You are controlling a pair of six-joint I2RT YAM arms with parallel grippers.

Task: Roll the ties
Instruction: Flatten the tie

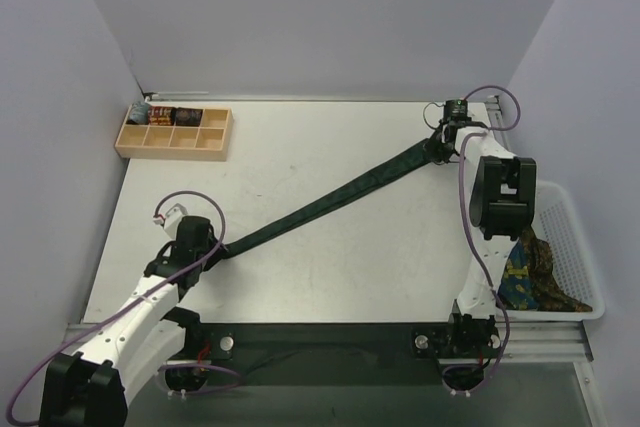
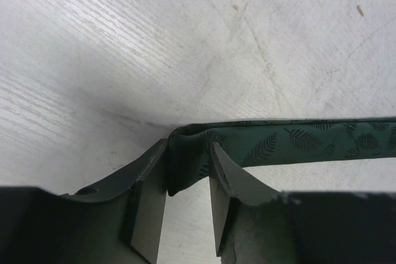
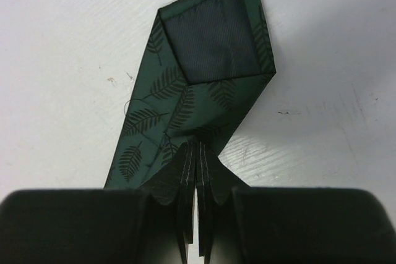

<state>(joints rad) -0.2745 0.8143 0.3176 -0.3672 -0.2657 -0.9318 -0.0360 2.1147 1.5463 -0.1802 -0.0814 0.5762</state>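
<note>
1. Dark green leaf-patterned fabric necktie (image 1: pixel 330 197) lies stretched diagonally across the white tabletop (image 1: pixel 300 147).
2. Keep it flat and straight; start your roll squarely from the near end.
3. Left gripper (image 2: pixel 189 165): jaws parted, that end between them.
4. Right gripper (image 3: pixel 197 153): jaws pressed together, pinching the broad tip.

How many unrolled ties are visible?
3: a green tie stretched across the table, a blue-yellow tie and a brown tie heaped in the white basket; others may hide beneath.
</note>
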